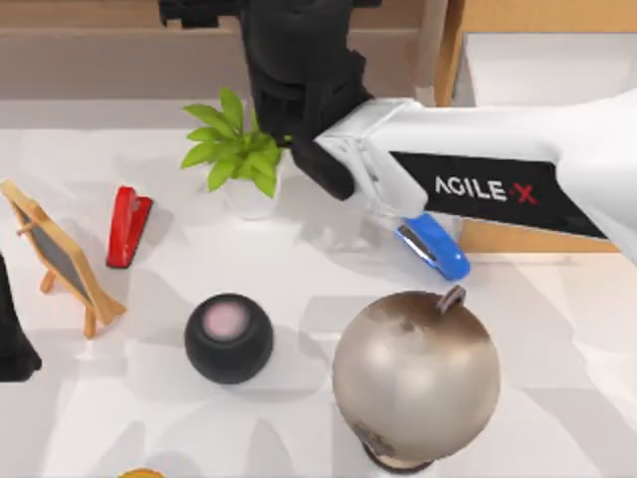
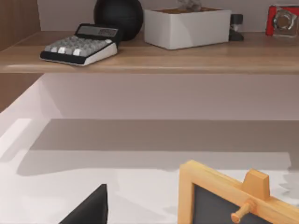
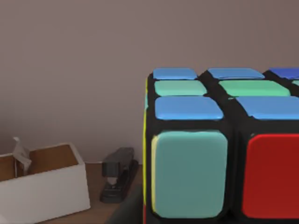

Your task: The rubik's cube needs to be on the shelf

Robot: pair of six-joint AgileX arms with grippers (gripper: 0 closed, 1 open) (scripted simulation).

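Observation:
The rubik's cube (image 3: pixel 219 149) looms close in the right wrist view, showing blue, green, teal and red stickers in a black grid. It hangs over the light brown shelf (image 3: pixel 93 186), and my right gripper (image 1: pixel 299 70) is shut on it. In the top view that gripper is black and reaches from the right over the shelf (image 1: pixel 100 45) at the back, hiding the cube beneath it. My left gripper (image 1: pixel 12 339) is parked at the table's left edge.
On the shelf (image 2: pixel 187 58) stand a calculator (image 2: pixel 79 44), a black ball (image 2: pixel 118 16), a white box (image 2: pixel 187 28) and a black stapler (image 3: pixel 117 179). The table holds a plant (image 1: pixel 239 149), red stapler (image 1: pixel 127 224), blue stapler (image 1: pixel 435 247), black sphere (image 1: pixel 228 337), brown globe (image 1: pixel 416 373) and small chalkboard (image 1: pixel 60 254).

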